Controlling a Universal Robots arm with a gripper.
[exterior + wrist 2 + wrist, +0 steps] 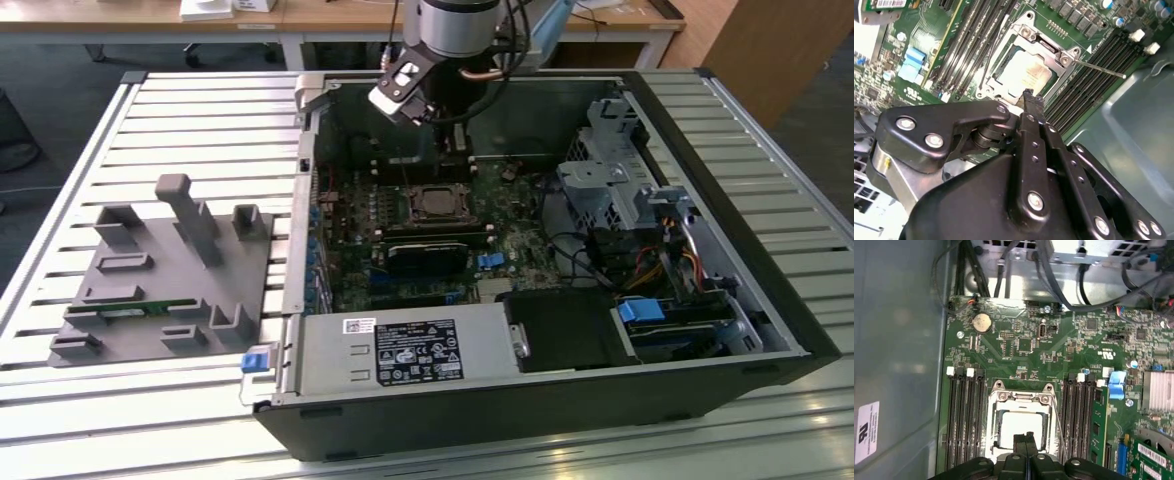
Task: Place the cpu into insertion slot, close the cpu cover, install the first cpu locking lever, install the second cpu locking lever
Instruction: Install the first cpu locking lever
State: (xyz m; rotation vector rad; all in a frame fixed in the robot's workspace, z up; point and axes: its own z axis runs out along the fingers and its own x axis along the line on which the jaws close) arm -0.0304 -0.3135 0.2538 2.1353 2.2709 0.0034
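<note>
1. The cpu [1021, 75] lies flat in its socket on the motherboard [1019, 345], with its pale metal top facing up. It is square, so neither axis is longer than the other. Its sides run parallel and square to the memory slots [961, 420] that flank the socket on both sides.
2. The cpu cover [1045, 46] lies down over the socket. Its silvery frame rings the chip, and the metal top shows through the square window.
3. A thin lever rod [1099, 68] reaches out from one corner of the socket, slanting across the neighbouring memory slots. It is not latched.
4. The hand [1026, 439] is directly above the socket. Its two black fingertips are pressed together with nothing between them. In both wrist views the tips sit at the socket's edge, just beside the cpu. I cannot tell whether they touch it.
5. In the exterior view the arm [454, 30] comes down from above into the open computer case [534, 425], which lies on its side on the slatted counter [200, 120].
6. A power supply box [400, 352] with a white label sits inside the case, well apart from the socket.
7. A grey fixture [160, 270] stands on the counter beside the case, toward the exterior view's left.
</note>
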